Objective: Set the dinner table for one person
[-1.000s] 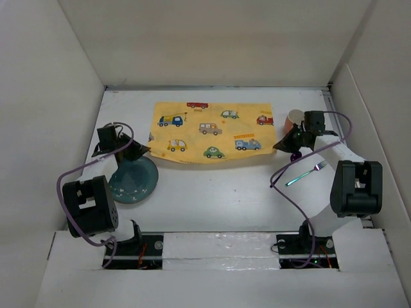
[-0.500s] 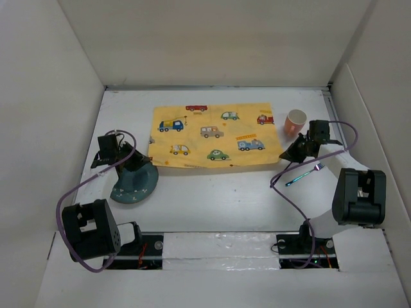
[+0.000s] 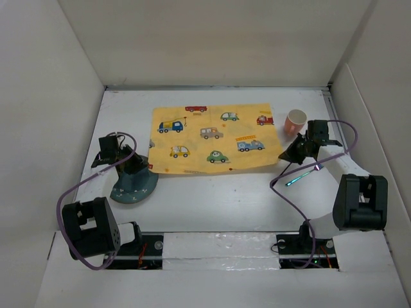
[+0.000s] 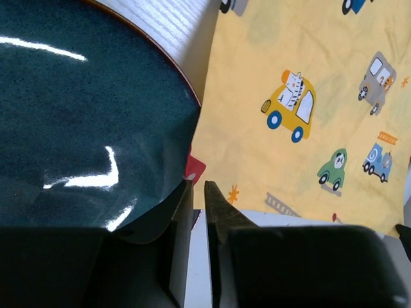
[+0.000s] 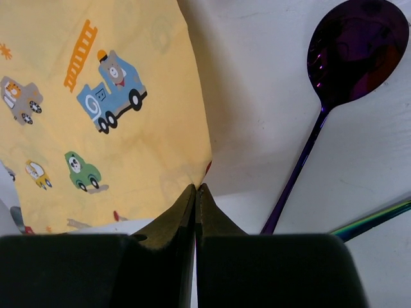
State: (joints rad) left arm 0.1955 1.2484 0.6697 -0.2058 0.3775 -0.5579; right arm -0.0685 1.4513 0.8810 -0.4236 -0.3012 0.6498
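The yellow placemat (image 3: pixel 215 138) printed with cartoon cars lies spread on the white dinner table (image 3: pixel 225 205). My left gripper (image 3: pixel 146 165) has just let go of the placemat's near left corner (image 4: pixel 308 96), right beside the dark teal plate (image 3: pixel 131 186). The plate (image 4: pixel 77 115) fills the left of the left wrist view. My right gripper (image 3: pixel 282 156) is shut on the near right corner, which also shows in the right wrist view (image 5: pixel 96 96). In that view the gripper (image 5: pixel 196 187) sits just left of a purple spoon (image 5: pixel 356 51).
A pink cup (image 3: pixel 295 120) stands just off the placemat's far right corner. An iridescent fork (image 3: pixel 302 176) lies near the right arm, and its handle shows in the right wrist view (image 5: pixel 379 218). White walls close in the table on three sides.
Both grippers have moved toward the near edge, dragging the placemat's near corners with them. The left gripper now hangs over the plate's right rim.
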